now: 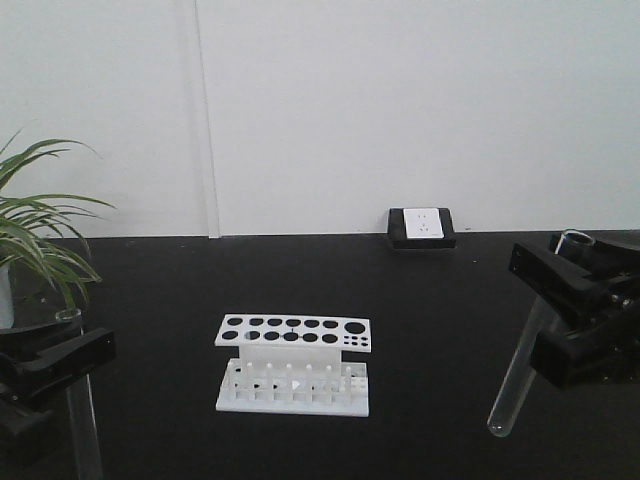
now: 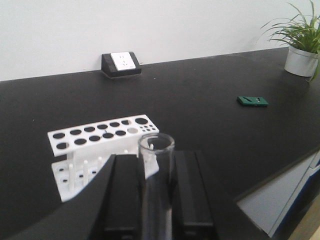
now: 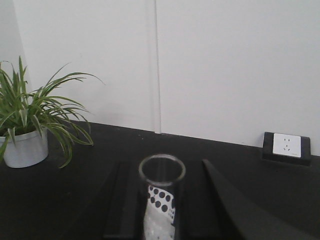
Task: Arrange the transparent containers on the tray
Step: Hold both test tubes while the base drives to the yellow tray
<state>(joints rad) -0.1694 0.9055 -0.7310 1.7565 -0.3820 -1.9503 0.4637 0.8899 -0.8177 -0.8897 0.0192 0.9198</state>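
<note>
Both arms loaded, tray out of sight

At lower left the left gripper (image 1: 58, 385) clamps the left test tube (image 1: 88, 430). At the right edge the right gripper (image 1: 556, 312) clamps the right test tube (image 1: 518, 385), tilted, both near the rim. Light, stiff, slick and brittle glass, I judge: grip gently on the upper shaft, never the rim.

white wall (image 1: 400, 100), black table (image 1: 300, 280), socket box (image 1: 422, 227), potted plant (image 1: 30, 240)
</note>
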